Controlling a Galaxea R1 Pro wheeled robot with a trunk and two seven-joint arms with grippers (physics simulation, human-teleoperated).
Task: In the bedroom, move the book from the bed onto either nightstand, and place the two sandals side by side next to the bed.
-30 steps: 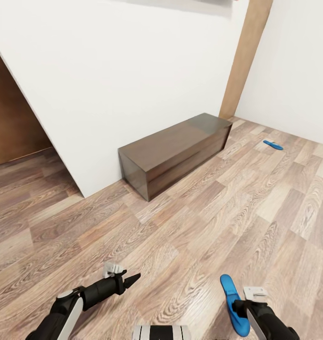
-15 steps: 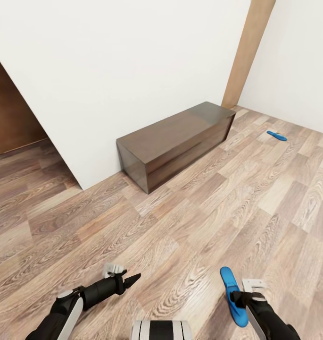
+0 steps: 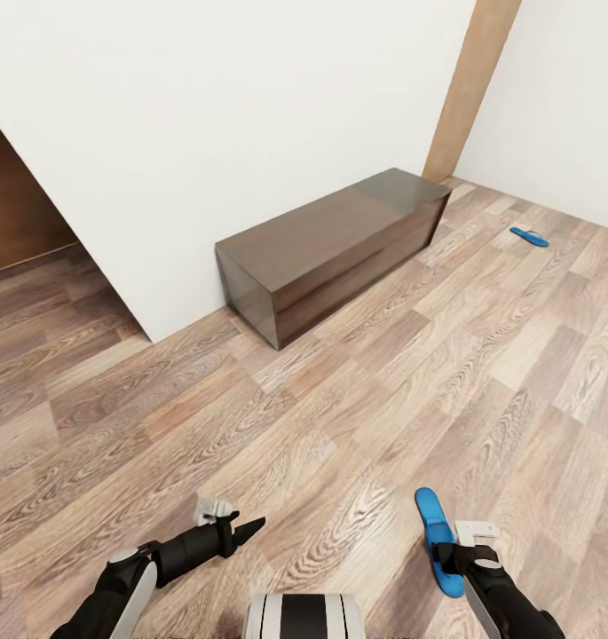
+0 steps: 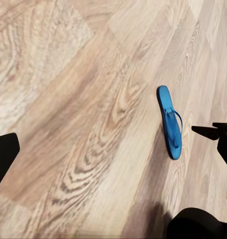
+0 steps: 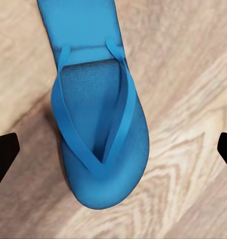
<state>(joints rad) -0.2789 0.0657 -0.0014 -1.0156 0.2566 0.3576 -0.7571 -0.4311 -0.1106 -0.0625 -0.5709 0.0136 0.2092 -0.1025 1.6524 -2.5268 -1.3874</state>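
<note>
One blue sandal (image 3: 435, 532) lies flat on the wood floor close in front of me, strap side up (image 5: 96, 124). My right gripper (image 3: 454, 559) hangs over its toe end, open, with a fingertip (image 5: 4, 159) off each side of the sole and neither touching it. The left wrist view shows this sandal (image 4: 170, 122) too. My left gripper (image 3: 250, 529) floats open above bare floor, holding nothing. The other sandal (image 3: 528, 236) lies far off at the right, near the wall. A low dark brown nightstand (image 3: 330, 244) stands against the white wall. The bed and the book are out of view.
A white wall (image 3: 206, 133) runs behind the nightstand, with a dark brown panel (image 3: 15, 204) past its left corner. A tan wooden post (image 3: 468, 84) rises in the far corner. Plank floor (image 3: 383, 382) stretches between me and the far sandal.
The whole picture has slid: nightstand, far sandal and near sandal all sit higher in the view, so the camera moved. The right gripper stays over the near sandal; the left arm holds still.
</note>
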